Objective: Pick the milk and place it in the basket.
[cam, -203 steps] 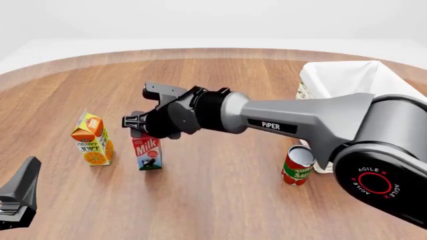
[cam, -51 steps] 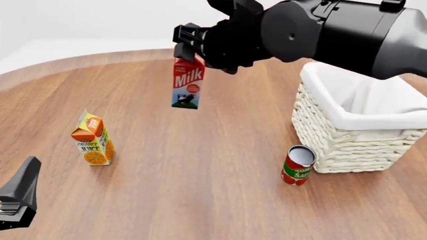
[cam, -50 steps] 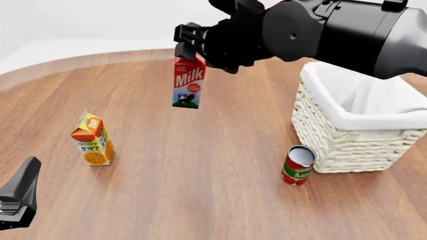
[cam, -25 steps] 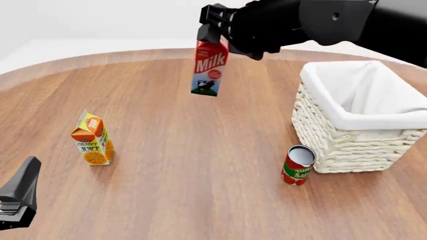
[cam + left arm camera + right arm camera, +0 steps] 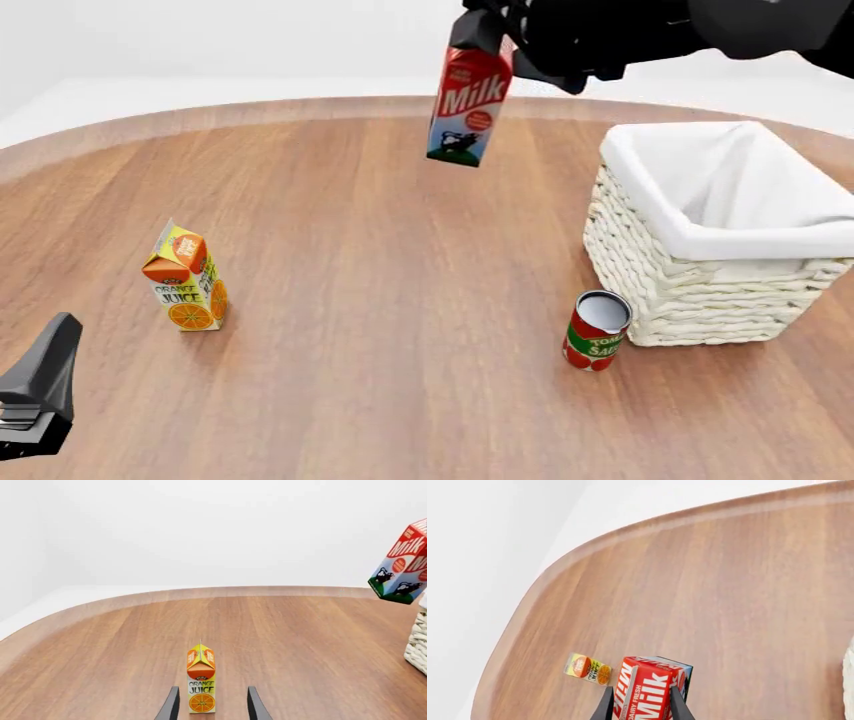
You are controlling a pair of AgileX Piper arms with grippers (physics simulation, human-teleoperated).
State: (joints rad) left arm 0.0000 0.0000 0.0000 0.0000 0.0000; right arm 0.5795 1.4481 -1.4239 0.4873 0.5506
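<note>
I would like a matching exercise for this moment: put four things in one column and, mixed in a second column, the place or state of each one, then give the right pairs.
Things:
1. milk
2. juice carton
3. red can
4. basket

Places or states:
A. upright on the table, just beside the basket's near corner
B. held in the air by the right gripper
C. upright on the table, ahead of the open left gripper
D. white cloth lining, nothing visible inside

Pairs: 1-B, 2-C, 3-A, 4-D

The right hand [image 5: 483, 30] is raised high and clamped tight, while the left hand [image 5: 34, 395] rests low with fingers parted.
</note>
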